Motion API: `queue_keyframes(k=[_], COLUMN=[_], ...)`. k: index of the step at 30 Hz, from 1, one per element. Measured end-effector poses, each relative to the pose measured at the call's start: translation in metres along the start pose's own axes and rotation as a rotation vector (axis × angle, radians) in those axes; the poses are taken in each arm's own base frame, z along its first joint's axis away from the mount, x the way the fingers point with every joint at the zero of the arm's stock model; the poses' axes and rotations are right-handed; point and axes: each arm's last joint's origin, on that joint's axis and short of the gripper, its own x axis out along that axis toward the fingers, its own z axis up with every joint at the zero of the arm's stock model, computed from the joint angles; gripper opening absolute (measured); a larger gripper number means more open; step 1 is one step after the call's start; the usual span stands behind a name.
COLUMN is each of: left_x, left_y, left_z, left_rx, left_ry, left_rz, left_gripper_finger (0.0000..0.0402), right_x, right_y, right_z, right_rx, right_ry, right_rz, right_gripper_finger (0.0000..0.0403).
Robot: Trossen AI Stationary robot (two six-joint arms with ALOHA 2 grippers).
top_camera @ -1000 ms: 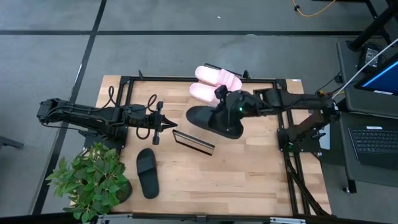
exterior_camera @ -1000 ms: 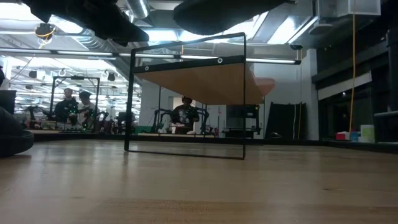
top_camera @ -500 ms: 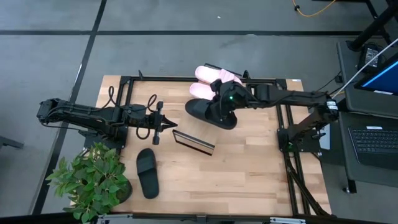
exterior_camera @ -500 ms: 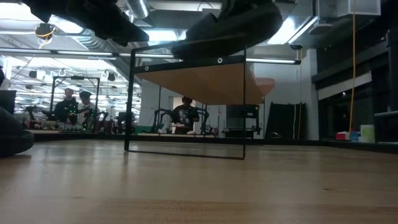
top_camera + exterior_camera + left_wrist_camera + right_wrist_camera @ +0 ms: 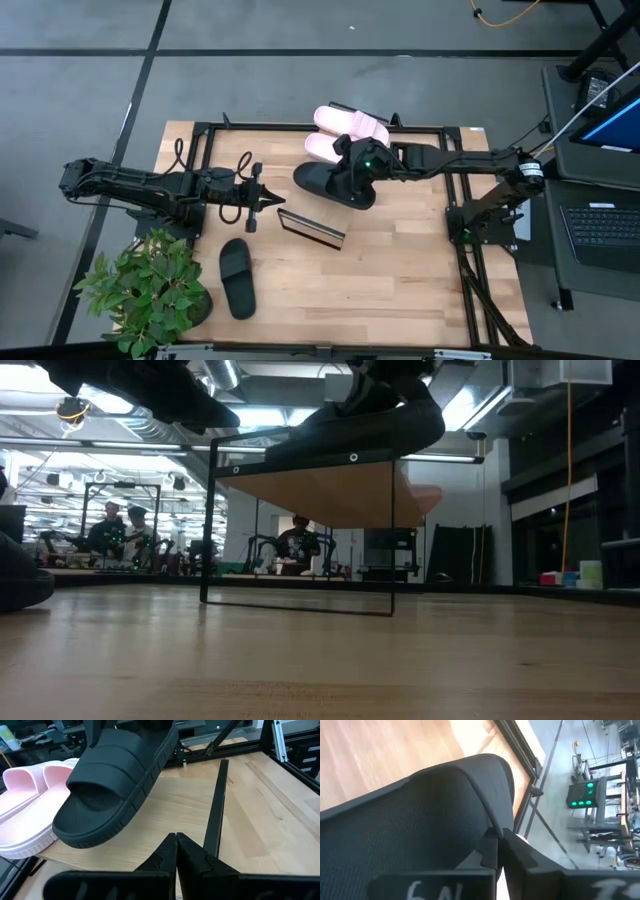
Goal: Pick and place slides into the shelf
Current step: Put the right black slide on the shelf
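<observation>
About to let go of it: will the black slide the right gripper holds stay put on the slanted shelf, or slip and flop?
The black slide, held by the right gripper, looks thick-soled and keeps its shape, so probably stiff, not floppy. Its ribbed sole edge suggests some grip. On the slanted shelf it may creep toward the lower lip; the pink slides rest there.

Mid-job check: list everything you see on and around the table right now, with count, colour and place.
Pink slides: two, pale pink, side by side at the shelf's far end.
Held black slide: one, matte black, in the right gripper over the shelf, next to the pink pair.
Loose black slide: one, matte black, flat on the table near the plant.
Shelf: one, slanted light-wood board on a black frame, mid-table.
Plant: one, green, at the table's near left corner.
People: seated in the room behind, low view.
Right gripper: shut on the held black slide.
Left gripper: shut, empty, waiting left of the shelf.
</observation>
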Motion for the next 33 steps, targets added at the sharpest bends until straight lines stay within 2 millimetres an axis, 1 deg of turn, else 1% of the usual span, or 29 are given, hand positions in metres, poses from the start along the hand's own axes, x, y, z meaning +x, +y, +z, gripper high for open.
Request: queue_keyframes(k=[8, 12, 24, 33], left_x=[0.0, 0.0, 0.0, 0.0], left_y=[0.0, 0.0, 0.0, 0.0], left_z=[0.0, 0.0, 0.0, 0.0001], left_rx=[0.0, 0.0, -0.002, -0.005], left_ry=[0.0, 0.0, 0.0, -0.001], left_rz=[0.0, 0.0, 0.001, 0.001], left_gripper_finger=[0.0, 0.0, 0.0, 0.0], right_x=[0.0048, 0.0041, 0.0055, 0.0057], right_y=[0.0038, 0.0029, -0.0009, -0.0038], right_z=[-0.0015, -0.001, -0.0084, -0.0081], right_rx=[-0.02, -0.055, -0.047, -0.086], right_ry=[-0.005, -0.01, 0.013, -0.01], right_rz=[-0.008, -0.015, -0.015, -0.031], right_gripper_finger=[0.0012, 0.0012, 0.0012, 0.0012])
